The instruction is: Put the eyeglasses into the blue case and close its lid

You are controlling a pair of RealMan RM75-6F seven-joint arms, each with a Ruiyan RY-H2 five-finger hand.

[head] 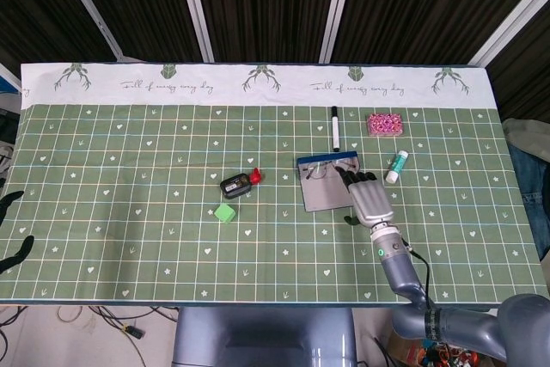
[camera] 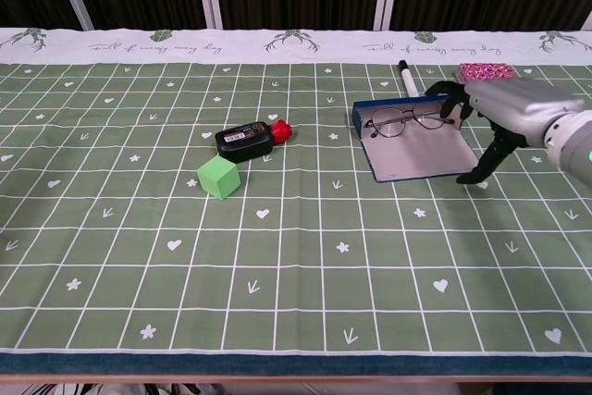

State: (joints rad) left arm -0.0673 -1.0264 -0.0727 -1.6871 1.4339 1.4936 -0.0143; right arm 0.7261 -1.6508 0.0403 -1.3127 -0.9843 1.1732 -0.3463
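The blue case [head: 327, 161] [camera: 370, 111] lies open right of the table's middle, its grey flap [head: 325, 194] [camera: 418, 155] spread flat toward me. The thin-rimmed eyeglasses [head: 322, 171] [camera: 405, 119] rest in the case's far part by the blue edge. My right hand [head: 370, 199] [camera: 514, 108] hovers at the case's right side. Its dark fingertips [camera: 450, 99] reach the right end of the glasses, and its thumb points down to the cloth beside the flap. It grips nothing. Of my left hand [head: 15, 251] only dark, spread fingertips show at the left edge of the head view.
A black marker [head: 335, 129] [camera: 407, 78] and a pink block [head: 384, 124] [camera: 486, 71] lie behind the case. A white tube [head: 397, 166] is to its right. A black bottle with a red cap [head: 238, 184] [camera: 247, 139] and a green cube [head: 225, 212] [camera: 218, 177] sit left of centre.
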